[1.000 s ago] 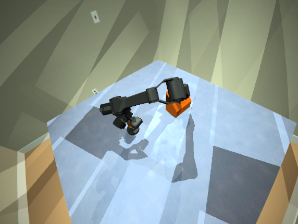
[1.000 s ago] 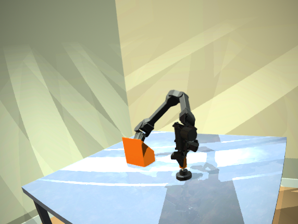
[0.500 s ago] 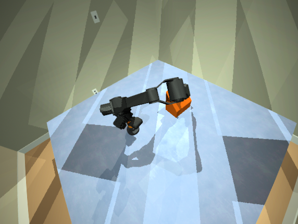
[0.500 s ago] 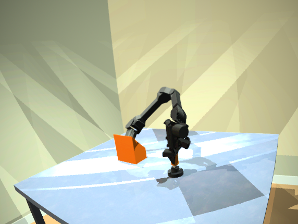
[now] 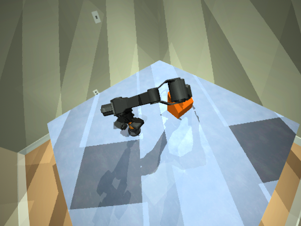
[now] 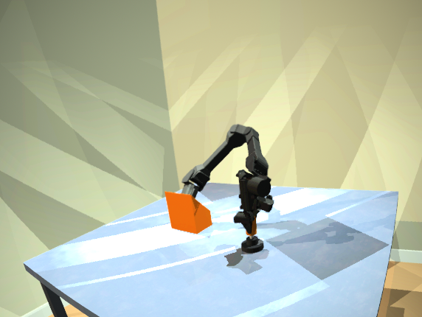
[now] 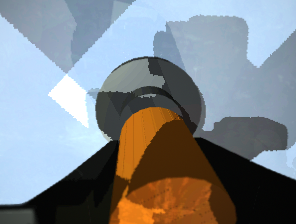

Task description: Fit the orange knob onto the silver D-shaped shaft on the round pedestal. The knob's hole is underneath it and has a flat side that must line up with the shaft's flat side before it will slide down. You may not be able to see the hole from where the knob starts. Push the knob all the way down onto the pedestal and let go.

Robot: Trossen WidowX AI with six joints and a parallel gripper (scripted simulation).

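The orange knob [image 5: 130, 127] [image 6: 253, 229] [image 7: 137, 137] is a tall, smooth cylinder. My gripper [image 5: 132, 125] [image 6: 252, 225] [image 7: 156, 146] is shut on it and holds it roughly upright over the round dark pedestal [image 5: 134, 133] [image 6: 252, 248] [image 7: 117, 82]. In the exterior view, a small bit of the silver shaft [image 6: 251, 237] shows between the knob's lower end and the pedestal's raised middle. The knob is not down against the pedestal. The knob's hole and the shaft's flat side are hidden. I cannot tell whether the shaft's tip is inside the hole.
The orange block [image 5: 179, 110] [image 6: 182, 214] at the arm's base stands on the pale blue table [image 5: 189, 189] [image 6: 166, 291]. The arm arches from there to the pedestal. Hard-edged shadows and bright patches cross the table. Walls stand behind it.
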